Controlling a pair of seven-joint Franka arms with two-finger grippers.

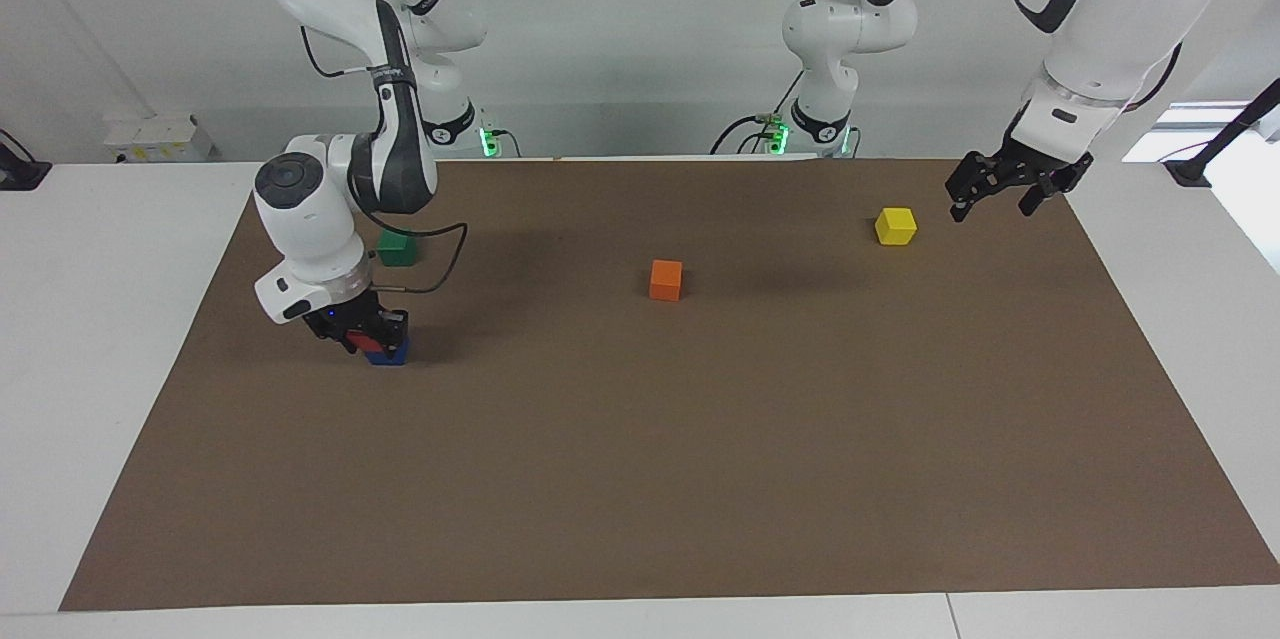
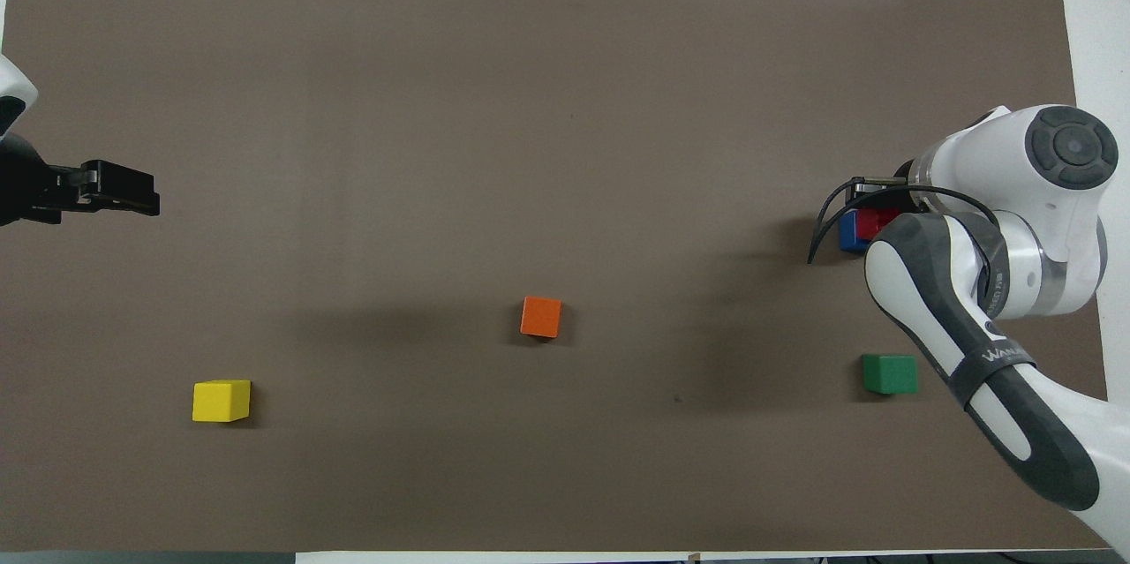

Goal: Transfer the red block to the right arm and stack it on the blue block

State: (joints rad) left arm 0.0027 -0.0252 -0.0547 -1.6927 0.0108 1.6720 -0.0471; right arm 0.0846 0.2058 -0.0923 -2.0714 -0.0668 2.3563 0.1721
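It looked like a robotics lab/test cell. Two white jointed robot arms (image 1: 340, 169) were mounted at one edge of a white table (image 1: 110, 319), w/ a plain brown mat (image 1: 640, 479) covering most of the top. Bases had green status lights (image 1: 487, 141) & loose cabling. Bare white walls, a wall socket box (image 1: 155, 137), and only small coloured cubes (image 1: 666, 280) on the mat, no household or office items visible.

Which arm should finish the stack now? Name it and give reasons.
Right. The right gripper is already down over the blue block with the red block between its fingers, so it likely needs only to let go. The left gripper hangs open near the yellow block.
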